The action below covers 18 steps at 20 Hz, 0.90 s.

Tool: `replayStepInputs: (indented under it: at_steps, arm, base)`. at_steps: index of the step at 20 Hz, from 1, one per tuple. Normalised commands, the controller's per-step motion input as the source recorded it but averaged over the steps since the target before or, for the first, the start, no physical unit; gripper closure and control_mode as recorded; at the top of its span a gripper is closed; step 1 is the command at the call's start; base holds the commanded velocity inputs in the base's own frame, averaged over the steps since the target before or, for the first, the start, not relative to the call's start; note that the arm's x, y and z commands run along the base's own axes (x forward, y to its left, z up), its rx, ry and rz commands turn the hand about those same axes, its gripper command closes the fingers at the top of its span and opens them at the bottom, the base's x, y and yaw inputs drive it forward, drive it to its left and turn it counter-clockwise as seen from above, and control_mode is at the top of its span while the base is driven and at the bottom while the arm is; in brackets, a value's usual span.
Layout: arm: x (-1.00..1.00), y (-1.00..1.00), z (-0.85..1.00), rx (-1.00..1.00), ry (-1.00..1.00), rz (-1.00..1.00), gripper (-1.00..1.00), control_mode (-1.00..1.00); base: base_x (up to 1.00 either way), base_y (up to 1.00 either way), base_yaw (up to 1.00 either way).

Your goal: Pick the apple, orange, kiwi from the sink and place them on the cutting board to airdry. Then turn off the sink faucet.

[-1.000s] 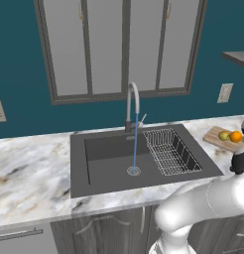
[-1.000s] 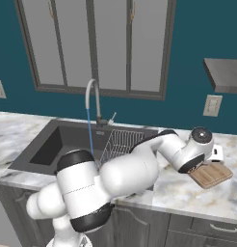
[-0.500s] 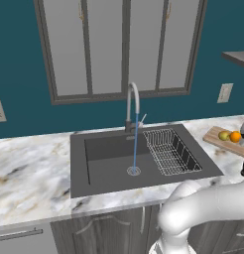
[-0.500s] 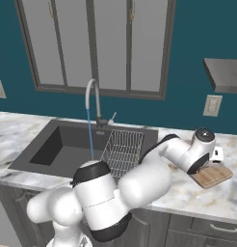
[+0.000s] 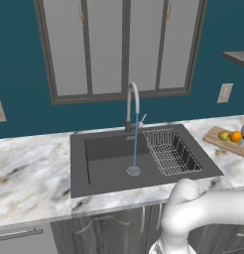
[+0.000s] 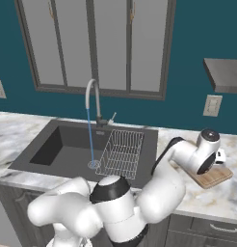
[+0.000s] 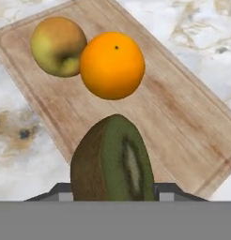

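No lettering or brand legible on any item. My gripper (image 7: 112,197) is closed on the kiwi (image 7: 112,159), at 6 o'clock in the hand view, over the cutting board (image 7: 183,122). Apple (image 7: 57,46) at 11 o'clock touches the orange (image 7: 112,64) at 12, both on the board. Faucet (image 5: 133,105) runs into the sink (image 5: 106,166). Since the earlier frame my arm has swung further right.

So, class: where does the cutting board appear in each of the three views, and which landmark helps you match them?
Left base view: cutting board at the right edge, beside the sink.
Right base view: board at lower right, partly behind the arm.
Hand view: board runs diagonally across the middle.
Shared landmark: the marble counter under it.
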Motion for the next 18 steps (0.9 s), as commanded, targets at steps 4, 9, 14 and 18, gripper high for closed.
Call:
replayStepInputs:
  at_steps: [4, 9, 14, 18]
  arm:
    - [0.19, -0.18, -0.23, 0.04, 0.05, 0.02, 1.00, -1.00]
    - [0.19, -0.20, -0.23, 0.03, 0.04, 0.02, 1.00, -1.00]
    - [0.22, -0.21, -0.23, 0.03, 0.04, 0.01, 1.00, -1.00]
    - [0.17, -0.12, -0.17, 0.01, 0.03, 0.01, -1.00, -1.00]
  base:
    - [0.00, 0.00, 0.00]
    - [0.00, 0.00, 0.00]
    - [0.00, 0.00, 0.00]
    - [0.00, 0.00, 0.00]
